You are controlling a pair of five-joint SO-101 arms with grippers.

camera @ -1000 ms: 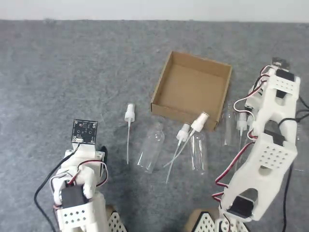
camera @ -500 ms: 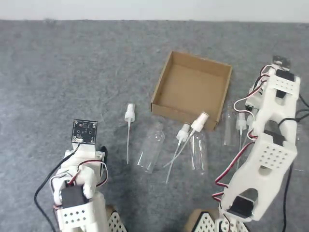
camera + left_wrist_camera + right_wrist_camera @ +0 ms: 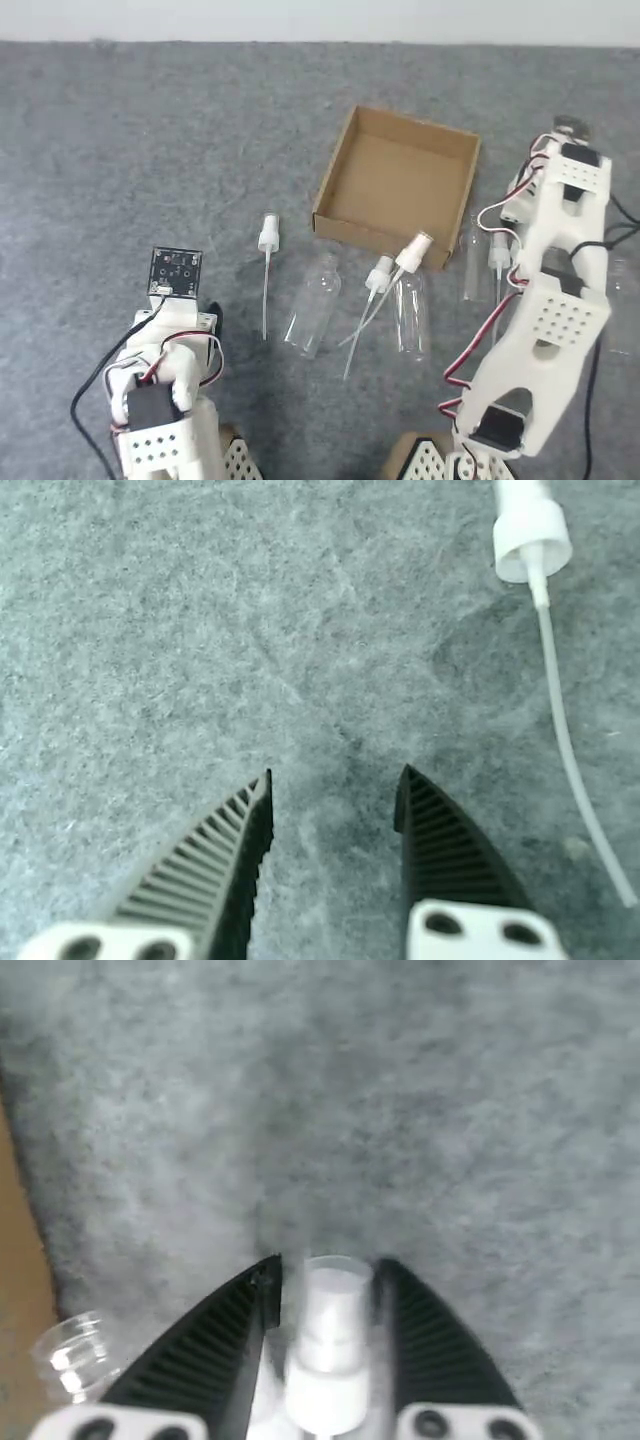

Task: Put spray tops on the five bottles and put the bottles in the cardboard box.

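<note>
Grey felt surface covers the table up to a pale wall strip at the far edge.

High view: the cardboard box sits open near the centre. On the felt just in front of it lie the left bottle and the middle bottle, with two crossed spray tops between them. The leftmost spray top lies apart from these. The left arm is at the near edge and the right arm is beside the box.

Left wrist view: the left gripper is over bare felt with its jaws apart and nothing between them. The leftmost spray top lies nearby.

Right wrist view: the right gripper has the white spray top within it. Whether it clamps on it cannot be told. A bottle mouth is alongside.
</note>
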